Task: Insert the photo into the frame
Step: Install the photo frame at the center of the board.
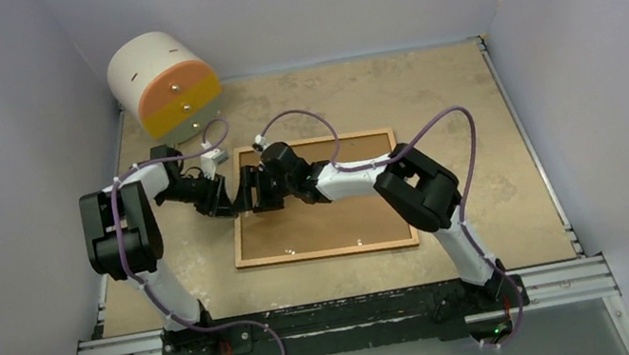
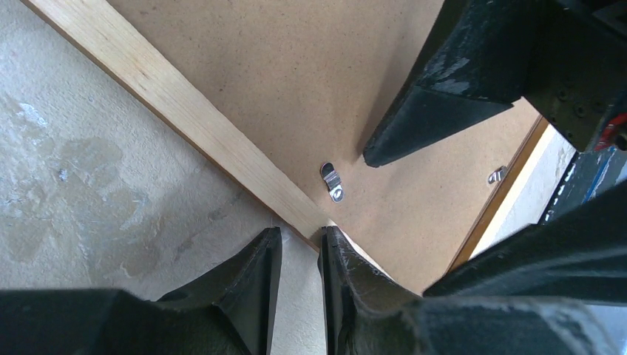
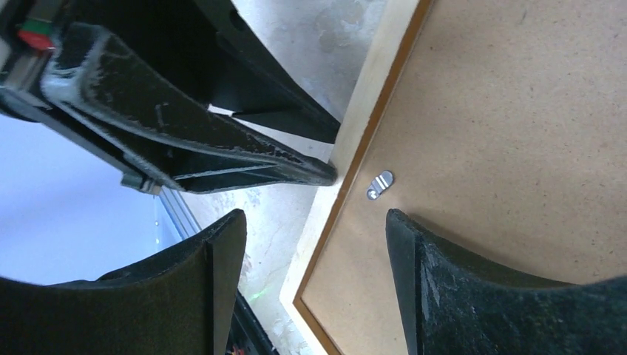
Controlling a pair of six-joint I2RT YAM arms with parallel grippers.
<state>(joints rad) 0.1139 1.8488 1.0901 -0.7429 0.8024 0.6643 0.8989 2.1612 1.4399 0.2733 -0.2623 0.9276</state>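
Left edge of the frame (image 1: 327,252), flat on the desk (image 1: 470,93).
My right jaws stand apart astride it; my left jaws are nearly together, clamped or not I cannot tell.

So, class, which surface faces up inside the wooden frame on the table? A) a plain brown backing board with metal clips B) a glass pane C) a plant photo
A: inside the frame lies the plain brown backing board, with a small metal clip on it.
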